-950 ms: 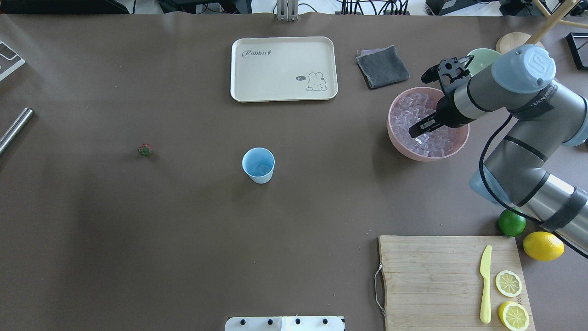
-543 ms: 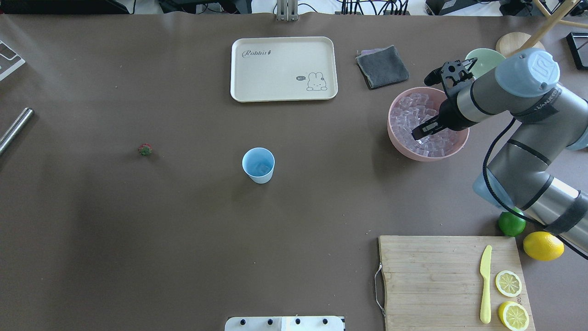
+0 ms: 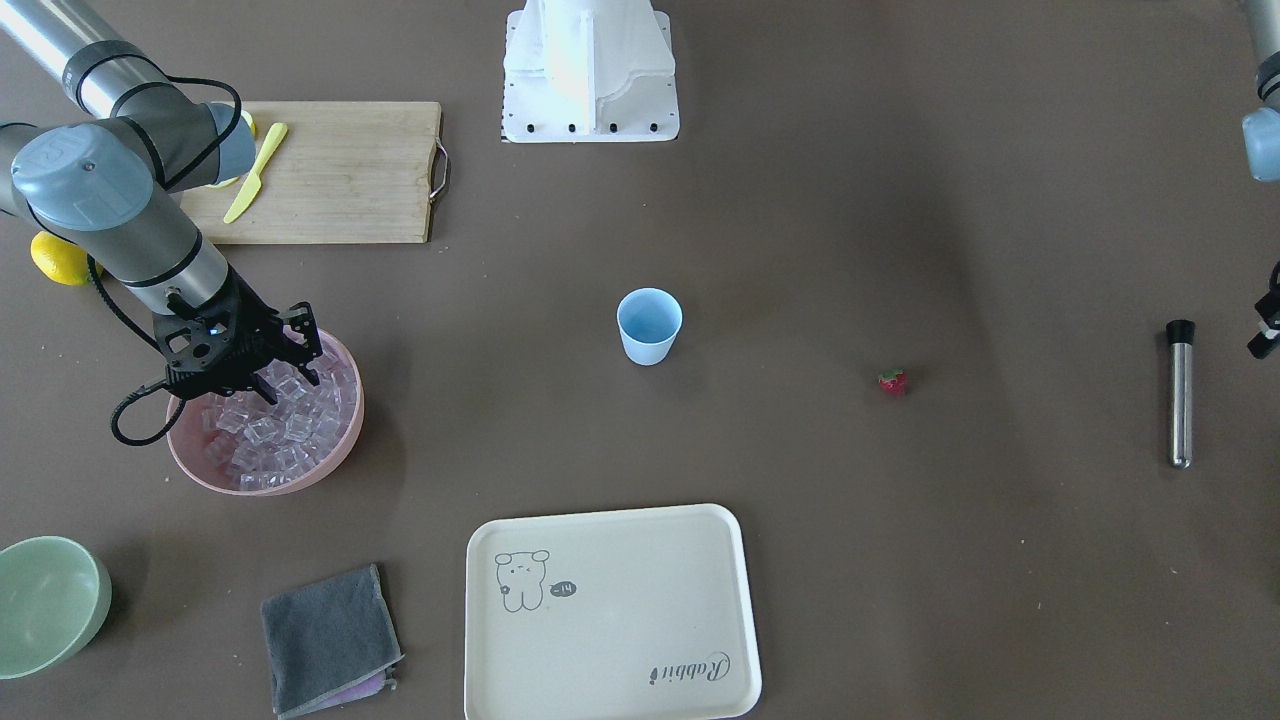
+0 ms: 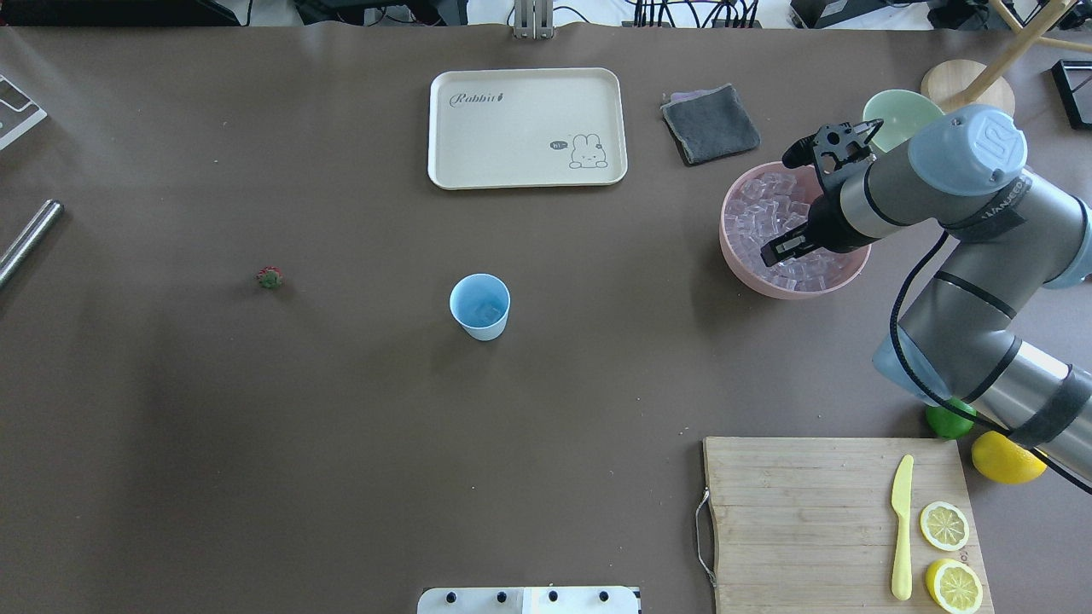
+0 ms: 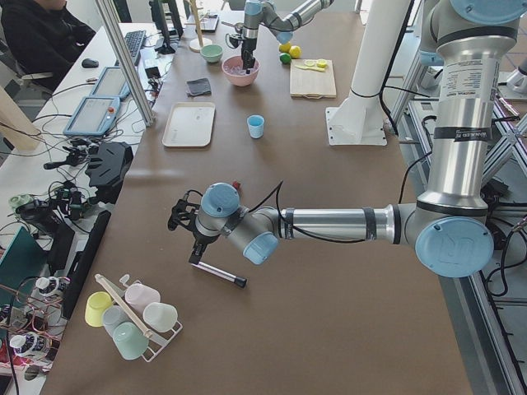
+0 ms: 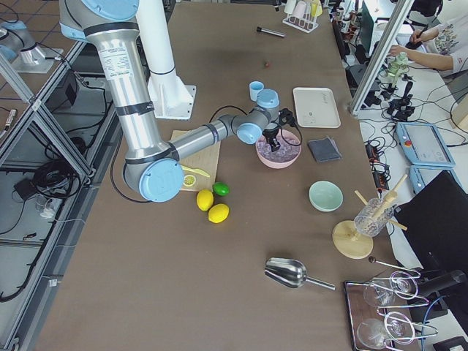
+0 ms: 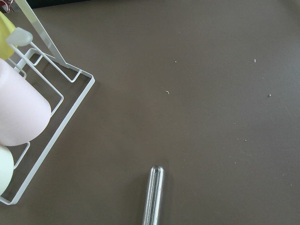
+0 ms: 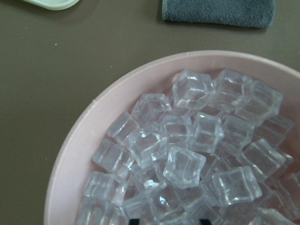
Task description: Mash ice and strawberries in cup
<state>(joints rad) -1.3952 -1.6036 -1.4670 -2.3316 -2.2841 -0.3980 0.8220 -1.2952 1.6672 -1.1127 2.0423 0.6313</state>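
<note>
right pincer (image 8: pixel 168 221) tips barely showing at wrist view's bottom edge, left pincer (image 3: pixel 1268 330) cropped by front view's edge, spread unreadable, lime (image 4: pixel 947 419) half hidden under right arm

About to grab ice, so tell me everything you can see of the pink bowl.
The pink bowl is round, wide and fairly shallow, matte like plastic, with a smooth rim. It sits upright on the brown table on the robot's right side, heaped nearly to the rim with clear ice cubes. The right gripper hangs over it, fingers apart, just above the pile; whether they touch a cube is unclear. A grey cloth and a green bowl lie nearby, not touching it.
</note>
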